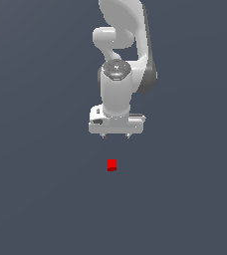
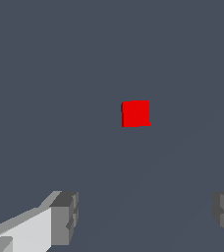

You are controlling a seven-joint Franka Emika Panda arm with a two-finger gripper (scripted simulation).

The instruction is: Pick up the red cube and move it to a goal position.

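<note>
Flat slate-grey ground fills both views with no seam or edge, and I read it as the surface the work happens on, though nothing marks where it ends. My white two-fingered claw hangs apart from it at the end of my pale, rounded arm, pointing down, with its fingers spread wide and nothing between them; in the wrist view one grey fingertip shows at one side and the other barely enters at the far edge, a broad gap between. The tiny bright-red plain cube sits alone on the grey, untouched, with a darker shaded band along its lower face. In the exterior view it lies below my claw and a touch toward that view's left of the midpoint between my fingertips. The wrist view agrees: the cube is ahead of my fingers, not between them, roughly in line with the gap. Being a cube, it offers no long axis to favour, and it is much narrower than my spread, so I judge that the coming move turns on closing that offset and descending until the fingers flank it. No goal marker is visible.
</note>
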